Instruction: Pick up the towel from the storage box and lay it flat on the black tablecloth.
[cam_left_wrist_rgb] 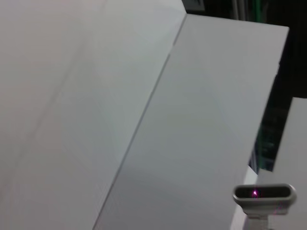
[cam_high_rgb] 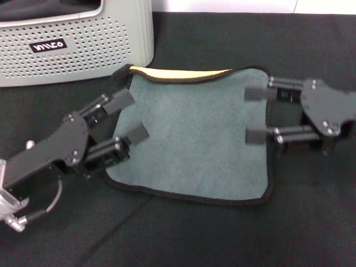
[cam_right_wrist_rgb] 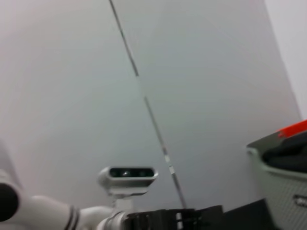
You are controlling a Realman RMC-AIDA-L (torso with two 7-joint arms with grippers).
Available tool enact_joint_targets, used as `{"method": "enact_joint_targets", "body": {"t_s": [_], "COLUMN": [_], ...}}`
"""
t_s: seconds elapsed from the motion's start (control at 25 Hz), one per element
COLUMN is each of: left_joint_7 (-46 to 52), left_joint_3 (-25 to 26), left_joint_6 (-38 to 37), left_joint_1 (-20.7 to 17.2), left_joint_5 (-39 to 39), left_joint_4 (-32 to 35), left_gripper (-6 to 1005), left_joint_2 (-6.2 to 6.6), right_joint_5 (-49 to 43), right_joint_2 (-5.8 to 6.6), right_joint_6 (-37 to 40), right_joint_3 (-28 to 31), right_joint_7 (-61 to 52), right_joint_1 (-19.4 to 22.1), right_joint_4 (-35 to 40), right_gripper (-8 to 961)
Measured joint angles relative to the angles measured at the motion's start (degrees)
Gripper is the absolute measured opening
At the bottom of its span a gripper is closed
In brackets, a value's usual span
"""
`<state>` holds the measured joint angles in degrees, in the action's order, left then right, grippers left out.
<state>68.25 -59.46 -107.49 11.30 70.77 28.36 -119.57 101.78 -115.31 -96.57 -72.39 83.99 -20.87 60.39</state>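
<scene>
The towel lies spread on the black tablecloth, grey-green side up, with its far edge folded over to show a strip of yellow-orange. My left gripper is open over the towel's left edge, its two fingers apart. My right gripper is open over the towel's right edge, fingers apart. The storage box stands at the back left, just beyond the towel's far left corner; it also shows at the edge of the right wrist view. Both wrist views face white wall panels.
The tablecloth reaches to the front and right edges of the head view. A white wall runs behind the table. The robot's left wrist camera shows in the right wrist view.
</scene>
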Motion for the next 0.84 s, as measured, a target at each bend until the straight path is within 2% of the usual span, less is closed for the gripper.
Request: {"method": "enact_joint_targets", "body": {"t_s": [0.24,0.44,0.64,0.84], "left_joint_7": [0.04,-0.64,0.84,-0.14], "left_joint_3": [-1.8,-2.46,-2.33,-2.11], "left_joint_6": [0.17,2.28,2.73,2.64], "left_joint_1": [0.86,1.55,3.0,2.59], "left_joint_5": [1.92,4.95,5.65,4.43], "left_joint_4": [0.15,0.29,0.34,0.36], "left_gripper": [873,873,873,873], "left_joint_2": [0.17,-0.21,0.73,0.54], "right_joint_5": [-3.13,-4.22,-4.23,-4.27], "right_joint_2": [1.21,1.19,1.65,1.33], "right_joint_6": [-4.58,-5.02,-5.28,-5.32], "right_joint_3": [-0.28,-0.15,-0.13,-0.32], "right_joint_7": [-2.8,-2.45,-2.46,-2.81], "right_joint_1": [-0.77,1.34,1.39,0.67], "right_joint_4": [-1.63,-1.96,-1.85,-2.55], "right_gripper": [861,861,861,861]}}
